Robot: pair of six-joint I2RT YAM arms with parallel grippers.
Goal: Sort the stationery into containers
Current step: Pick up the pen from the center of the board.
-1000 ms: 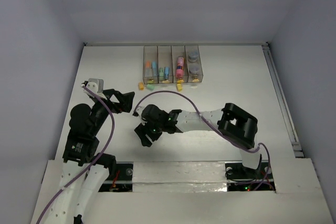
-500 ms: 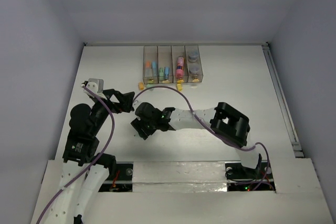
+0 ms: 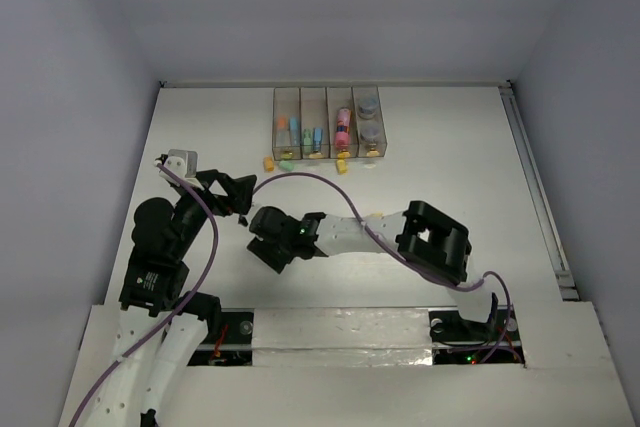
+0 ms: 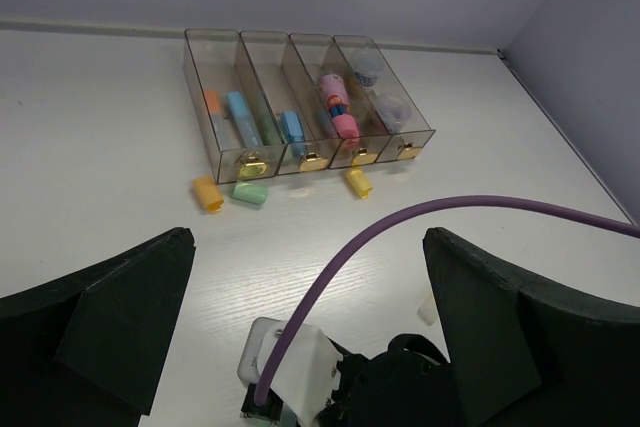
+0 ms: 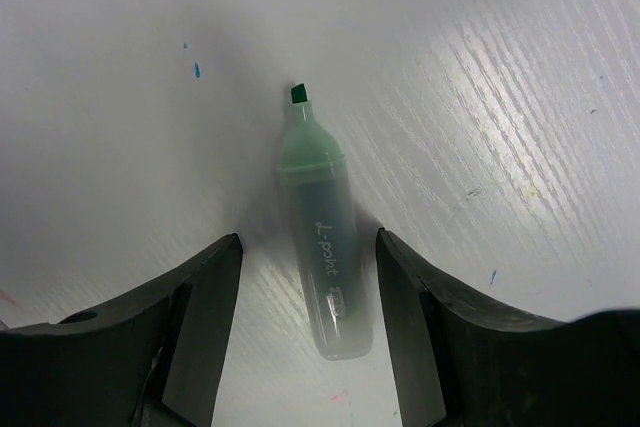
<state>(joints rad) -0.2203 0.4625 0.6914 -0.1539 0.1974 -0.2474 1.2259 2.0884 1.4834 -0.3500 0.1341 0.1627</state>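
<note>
White wood-grain desk (image 3: 450, 147) spreads out between pale grey walls. At its far edge stands the row of four clear, brownish-tinted plastic bins (image 3: 328, 124), already holding several coloured markers and, in the rightmost bin, round grey pieces. My right arm stretches across to the left, well short of that row, and my right end effector (image 3: 272, 247) hangs low over the desk with its fingers released and spread. My left end effector (image 3: 235, 192) hovers just beside it, also spread wide and holding nothing.

Between my right fingers lies a pale green uncapped highlighter (image 5: 327, 247), flat on the desk and hidden from the overhead camera. Its long axis runs down the gap between the fingers, tip pointing away from my wrist and leaning slightly left, so the fingers flank its barrel on both sides without touching it. I judge the right side nearer and squarely placed to close. Small orange cap (image 4: 208, 194), green cap (image 4: 249, 193) and yellow cap (image 4: 357, 183) lie loose just in front of the bins.
</note>
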